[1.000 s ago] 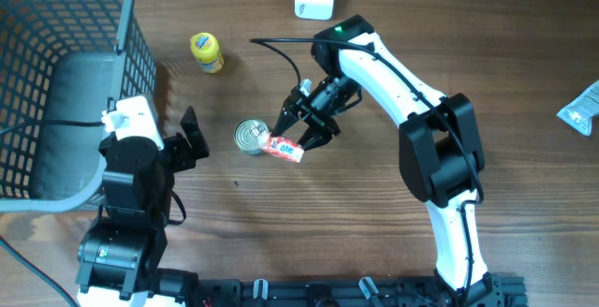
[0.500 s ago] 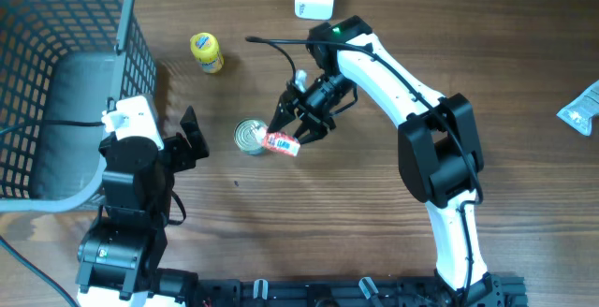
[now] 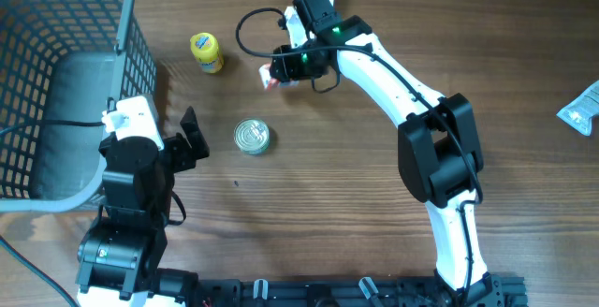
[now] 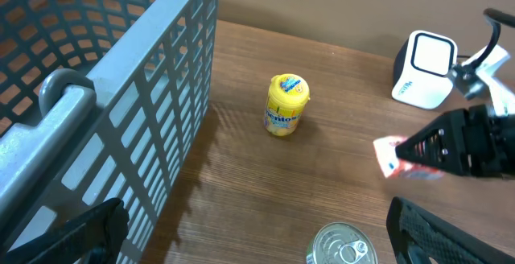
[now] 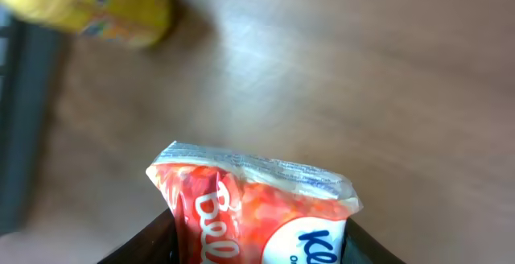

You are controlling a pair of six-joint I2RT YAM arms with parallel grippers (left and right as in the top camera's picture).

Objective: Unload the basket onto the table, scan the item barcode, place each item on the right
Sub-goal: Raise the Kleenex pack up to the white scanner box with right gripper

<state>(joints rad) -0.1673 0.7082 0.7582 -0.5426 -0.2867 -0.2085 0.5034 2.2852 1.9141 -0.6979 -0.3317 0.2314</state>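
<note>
Clamps red snack packet point(image 5: 257, 208) in right gripper point(image 3: 278, 69) near the barcode scanner point(image 4: 422, 79), presumably to present its code; left gripper point(image 3: 194, 137) spread, idle.

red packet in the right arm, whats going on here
The right gripper is shut on the red packet and holds it near the white scanner, apparently to scan its barcode. The left gripper rests open by the basket, holding nothing. A can and a yellow bottle stand nearby.

Packet point(image 5: 257, 216) cropped below; bottle point(image 5: 88, 6) blurred
</note>
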